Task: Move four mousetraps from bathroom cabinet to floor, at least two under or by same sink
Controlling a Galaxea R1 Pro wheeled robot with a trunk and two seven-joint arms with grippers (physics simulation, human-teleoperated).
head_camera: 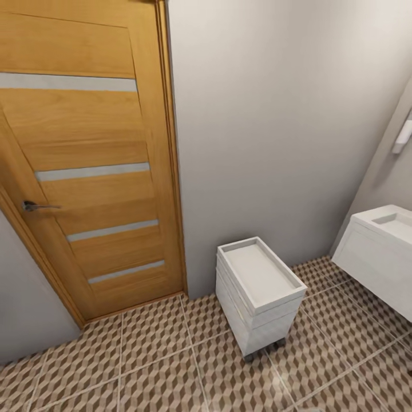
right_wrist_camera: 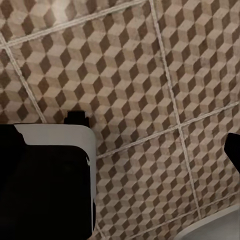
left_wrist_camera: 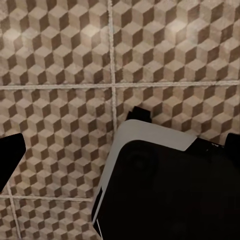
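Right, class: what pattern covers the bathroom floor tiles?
Small brown, beige and white cubes with pale grout lines on the bathroom floor; clearest in the left wrist view.

The floor (head_camera: 160, 360), laid in large tiles patterned with small brown, beige and white cubes and divided by pale grout lines, stretches from the foot of the wall toward the camera in the head view. The sink (head_camera: 380, 254), a white rectangular trough basin atop a white wall-hung unit, juts in at the right edge, its underside clear of the tiles beneath. The same cube-patterned floor (left_wrist_camera: 60, 65) fills the background of the left wrist view, and it (right_wrist_camera: 150, 75) appears again, grout lines crossing diagonally, in the right wrist view.
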